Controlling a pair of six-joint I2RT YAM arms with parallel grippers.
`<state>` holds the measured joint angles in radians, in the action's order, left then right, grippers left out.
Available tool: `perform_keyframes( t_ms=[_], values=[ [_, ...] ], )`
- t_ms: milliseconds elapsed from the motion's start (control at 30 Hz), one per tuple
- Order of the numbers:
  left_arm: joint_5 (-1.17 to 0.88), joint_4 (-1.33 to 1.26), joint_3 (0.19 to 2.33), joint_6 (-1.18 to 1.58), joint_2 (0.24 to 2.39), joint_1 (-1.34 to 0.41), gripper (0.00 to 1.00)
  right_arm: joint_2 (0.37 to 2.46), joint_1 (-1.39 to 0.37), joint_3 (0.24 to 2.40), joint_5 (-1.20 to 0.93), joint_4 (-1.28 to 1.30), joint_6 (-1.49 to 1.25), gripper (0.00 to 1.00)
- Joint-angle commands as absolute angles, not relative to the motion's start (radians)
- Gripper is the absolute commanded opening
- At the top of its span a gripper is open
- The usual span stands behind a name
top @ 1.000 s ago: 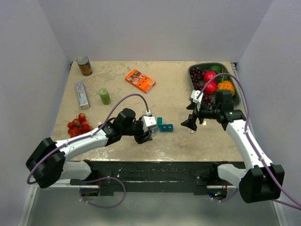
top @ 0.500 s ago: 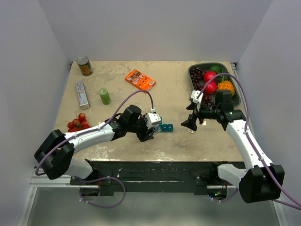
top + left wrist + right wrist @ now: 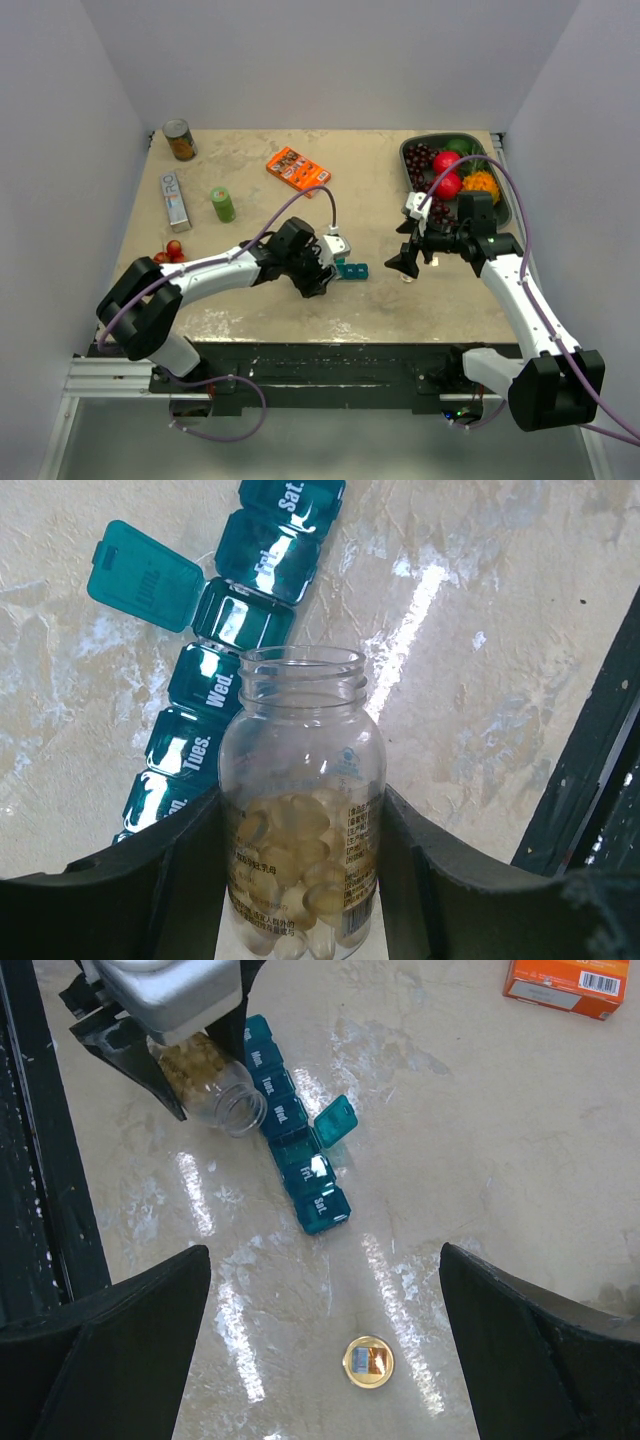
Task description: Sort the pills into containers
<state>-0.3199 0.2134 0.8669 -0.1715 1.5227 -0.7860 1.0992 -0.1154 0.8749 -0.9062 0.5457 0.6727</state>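
Clamping the left gripper [image 3: 300, 885] partway shut round the pill bottle [image 3: 302, 780], probably light, rigid and slippery, best gripped mid-body, tipping its pills [image 3: 290, 865] toward the teal pill organizer [image 3: 218, 680] lying mid-table, one lid [image 3: 145, 575] up, while hanging the right gripper [image 3: 320, 1350] wide open, empty.

My gripper [image 3: 322, 1260]: fingers spread wide, nothing between them, desk [image 3: 480, 1190] below. Teal pill organizer [image 3: 300, 1165] lies diagonally mid-view; one lid [image 3: 336, 1120] flipped open between Wed and Fri cells, rest closed. Left gripper [image 3: 210, 1055] clamps tilted clear bottle [image 3: 235, 1110], mouth just beside Tues/Wed cells. Yellowish pills [image 3: 185, 1060] inside. Gold cap [image 3: 368, 1362] near me, apart from organizer. Orange box [image 3: 565, 985] in far corner.
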Motion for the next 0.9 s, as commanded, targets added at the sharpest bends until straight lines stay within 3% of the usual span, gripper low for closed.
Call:
perform_keyframes(
  t_ms=[0,867],
  values=[
    [-0.288,0.271,0.952,-0.132,1.562,-0.79,0.0,1.091,-0.109,0.9,-0.902,0.541,0.663,0.99],
    [-0.259,0.406,1.077,-0.121,1.674,-0.788,0.0,1.091,-0.109,0.9,-0.897,0.541,0.66,0.99]
  ],
)
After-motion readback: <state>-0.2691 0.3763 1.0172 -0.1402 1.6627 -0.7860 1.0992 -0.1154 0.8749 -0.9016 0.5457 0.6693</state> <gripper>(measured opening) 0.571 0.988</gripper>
